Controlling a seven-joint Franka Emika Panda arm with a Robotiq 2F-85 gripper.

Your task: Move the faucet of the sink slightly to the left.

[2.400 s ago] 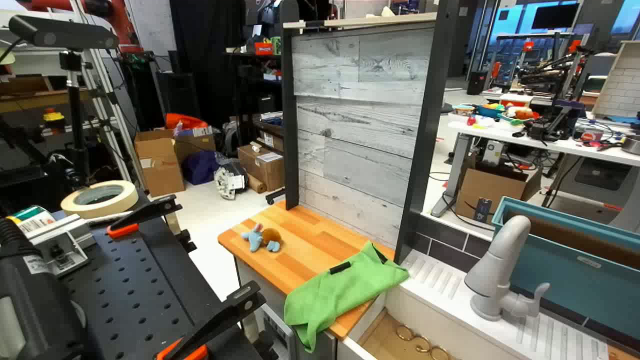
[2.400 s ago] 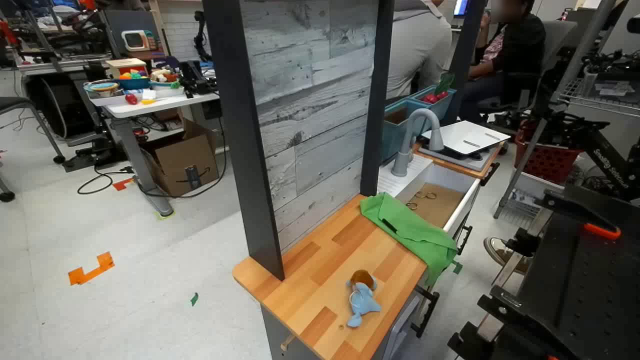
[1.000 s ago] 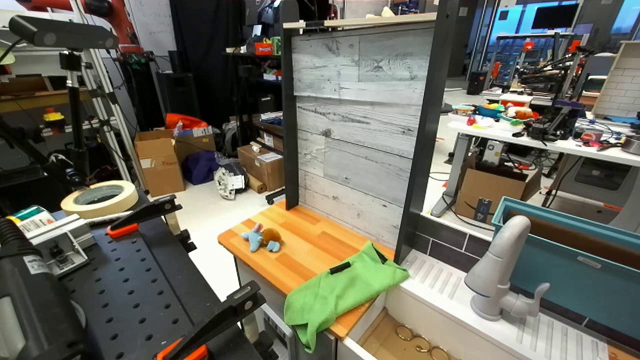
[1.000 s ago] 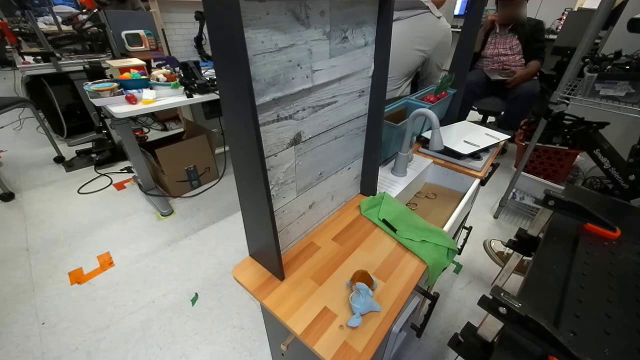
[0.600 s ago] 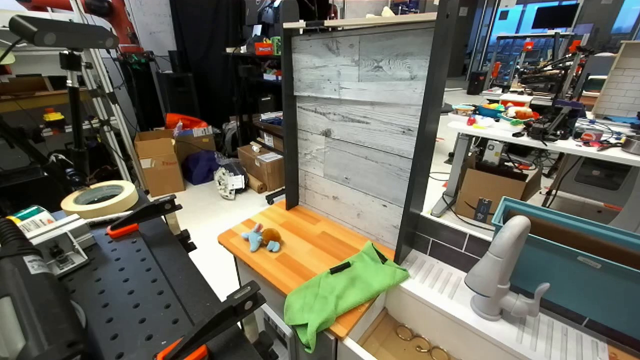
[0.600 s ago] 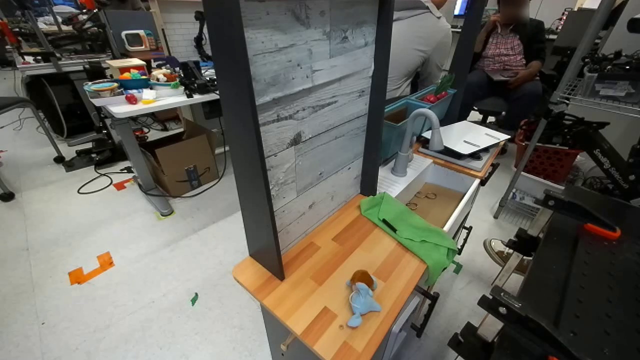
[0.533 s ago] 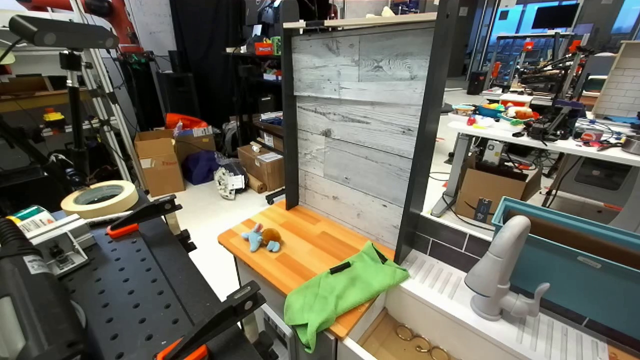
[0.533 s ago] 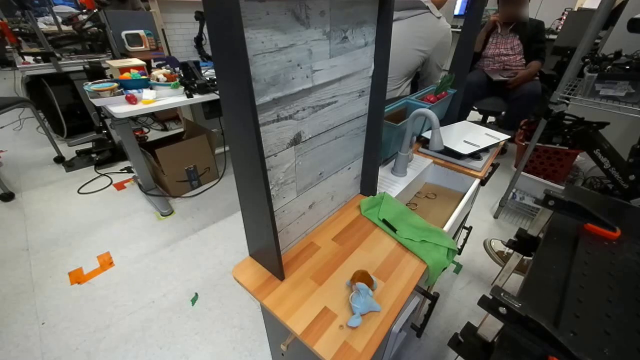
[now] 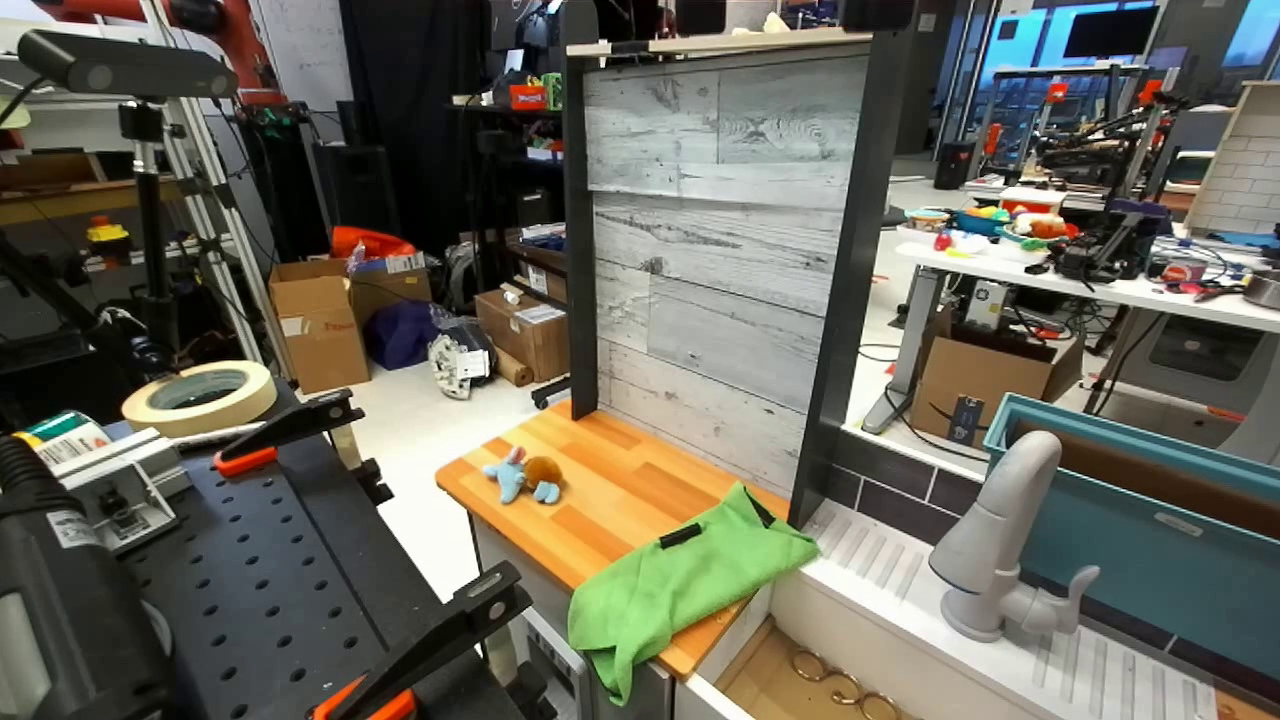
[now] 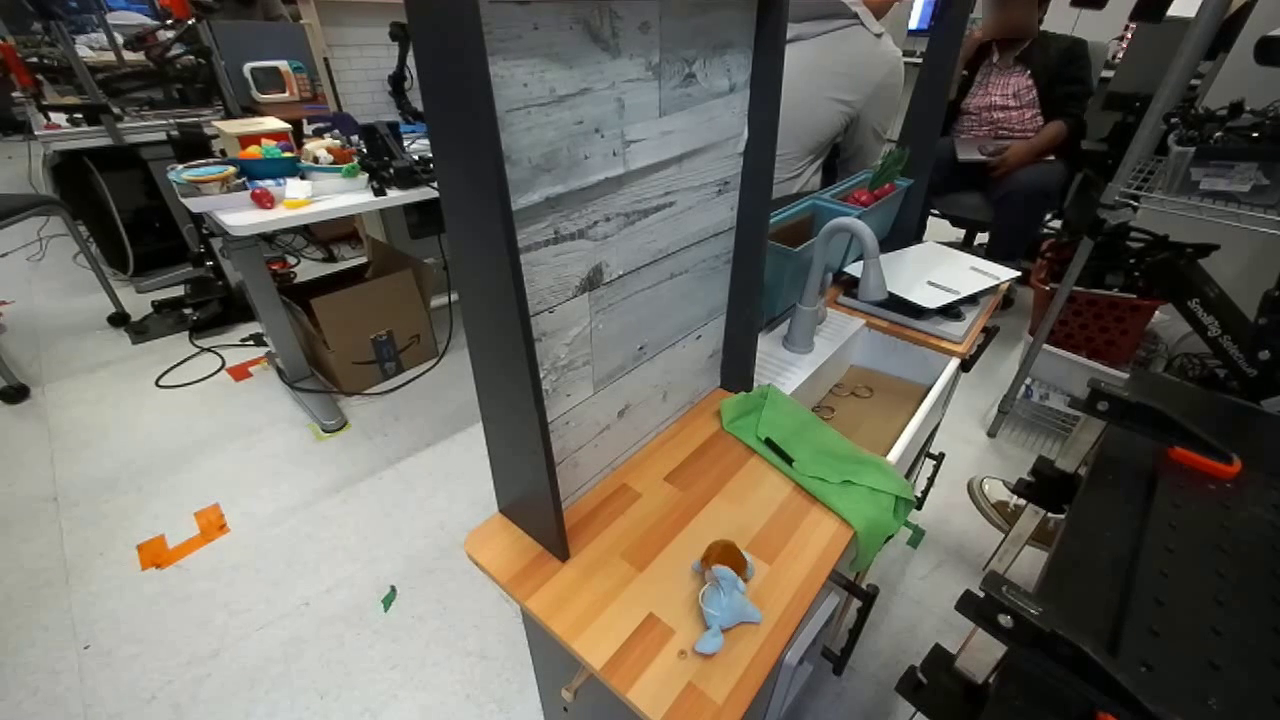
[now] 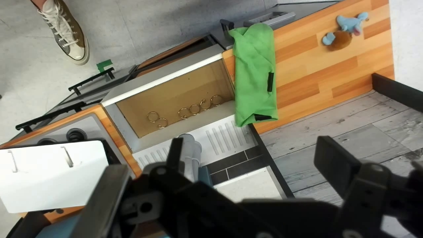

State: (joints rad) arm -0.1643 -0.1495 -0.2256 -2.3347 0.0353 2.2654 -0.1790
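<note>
The light grey faucet (image 9: 1012, 505) stands upright on the white ledge behind the sink, its arched spout toward the basin. It also shows in an exterior view (image 10: 812, 290) and in the wrist view (image 11: 190, 150). The sink (image 9: 860, 580) is a shallow basin with a pale rim and brownish inside; its front rim shows in an exterior view (image 10: 930, 408) and the wrist view (image 11: 165, 80). My gripper (image 11: 249, 145) is open and empty, seemingly well above the counter. Its left finger overlaps part of the faucet in the wrist view; no contact shows.
A green cloth (image 9: 690, 580) drapes over the wooden board (image 9: 620, 470) beside the sink. A small blue-brown plush toy (image 9: 525, 475) lies there. Teal planters (image 9: 1130, 520) stand behind the faucet. A grey plank panel (image 9: 720, 230) rises beside it. Several gold rings (image 11: 195, 108) lie in the basin.
Dark shapes, perhaps parts of my gripper, now show at the top edge of both exterior views. The seated person has shifted. The faucet, sink and cloth have not moved.
</note>
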